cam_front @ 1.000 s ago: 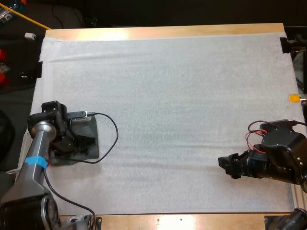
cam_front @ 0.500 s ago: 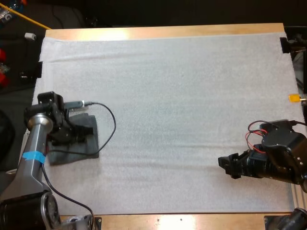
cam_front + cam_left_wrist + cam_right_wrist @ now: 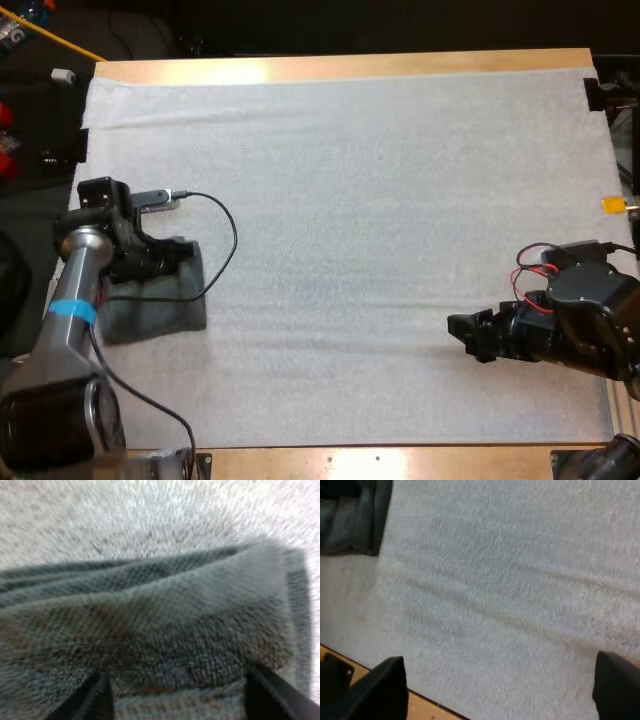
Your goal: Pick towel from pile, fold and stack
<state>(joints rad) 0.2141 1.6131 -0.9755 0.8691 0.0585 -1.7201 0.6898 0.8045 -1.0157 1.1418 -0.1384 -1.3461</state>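
Reach settles which arm acts. The right gripper (image 3: 465, 333) hangs over bare mat (image 3: 350, 200) toward the near right corner, well apart from the towel (image 3: 160, 308). Its fingers (image 3: 380, 690) stand wide apart and hold nothing. Across the mat, just beside its left edge, the towel lies as a flat, dark grey-green folded pad. From above it looks close to square, so I cannot pick out a long axis. The left gripper (image 3: 170, 265) sits over the towel's far part, with the cloth directly below it and spreading toward the near edge. In the left wrist view a thick folded edge runs crosswise ahead of the fingers (image 3: 97, 700). They stand apart, one on each side, with towel pile between them, and do not seem to pinch it. Whether the tips touch the cloth I cannot tell. I judge the left arm much the nearer, so any coming move on the towel falls to it.
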